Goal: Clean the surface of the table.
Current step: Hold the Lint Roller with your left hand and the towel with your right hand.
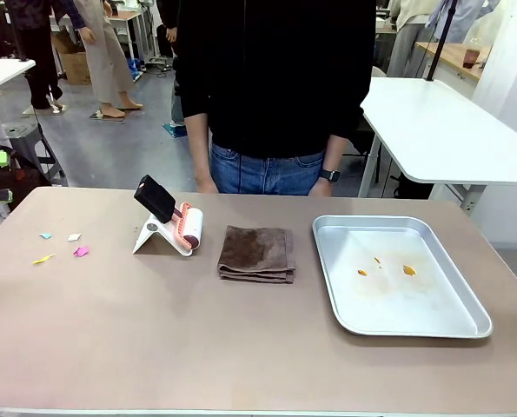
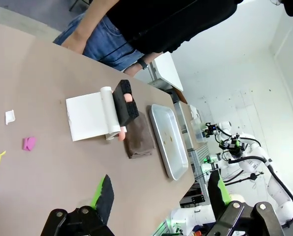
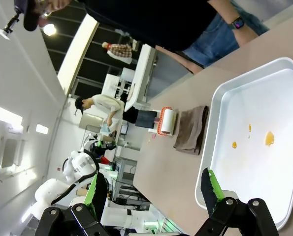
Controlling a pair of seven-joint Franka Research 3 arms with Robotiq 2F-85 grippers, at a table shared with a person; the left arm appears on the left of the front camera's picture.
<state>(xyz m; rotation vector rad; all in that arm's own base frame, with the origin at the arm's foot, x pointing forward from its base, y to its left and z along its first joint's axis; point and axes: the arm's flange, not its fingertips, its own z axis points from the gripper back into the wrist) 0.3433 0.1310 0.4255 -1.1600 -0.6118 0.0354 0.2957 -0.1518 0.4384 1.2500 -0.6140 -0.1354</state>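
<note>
Pincers gape wide and empty: left pincer and right pincer, above the beige table. A folded brown cloth lies mid-table. Left of the cloth stands a lint roller, and farther left lie coloured paper scraps. Right of the cloth sits a metal tray with orange spots. A person stands behind the cloth.

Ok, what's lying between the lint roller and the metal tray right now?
A folded brown cloth, flat on the table, apart from both the lint roller and the tray; the front view shows it plainly.
</note>
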